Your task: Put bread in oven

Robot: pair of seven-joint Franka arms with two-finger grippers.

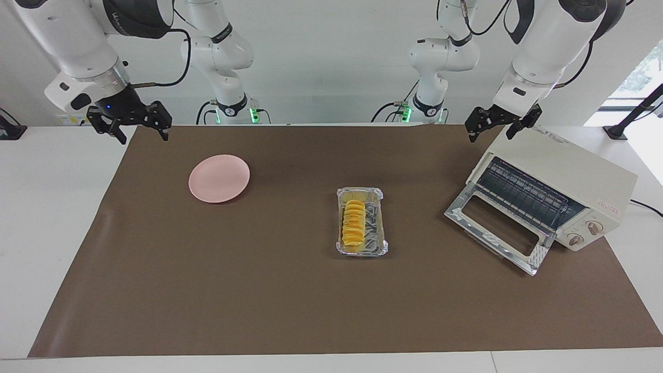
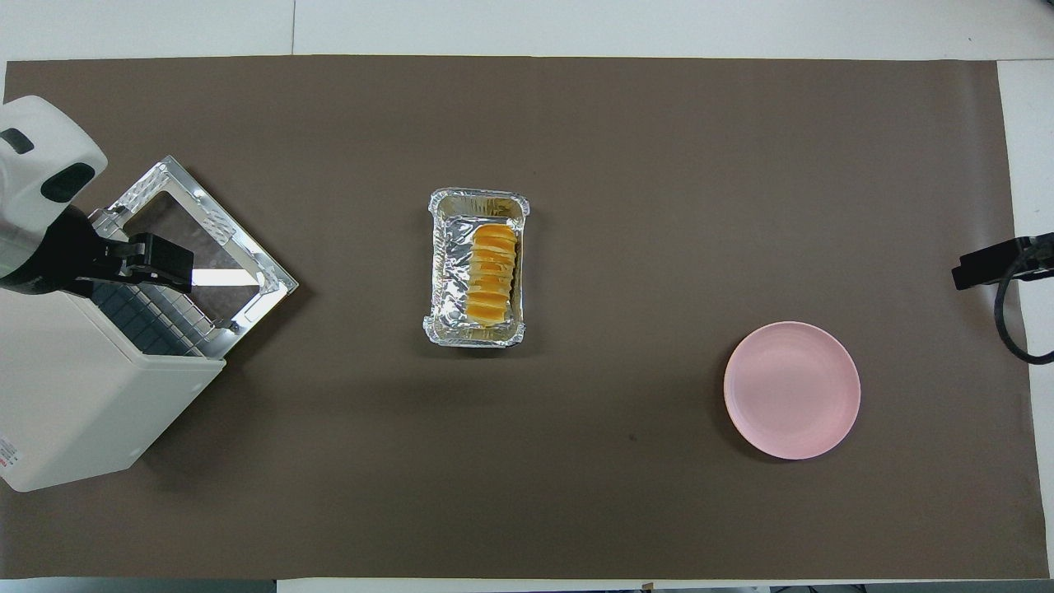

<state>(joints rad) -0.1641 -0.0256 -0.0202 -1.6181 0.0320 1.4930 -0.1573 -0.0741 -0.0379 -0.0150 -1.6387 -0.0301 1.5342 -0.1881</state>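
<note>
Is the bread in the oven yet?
Not yet. The oven door is already open. The bread lies in the foil tray. The left gripper hangs open over the oven, the right gripper open near the pink plate. Picking up and loading remain.
</note>
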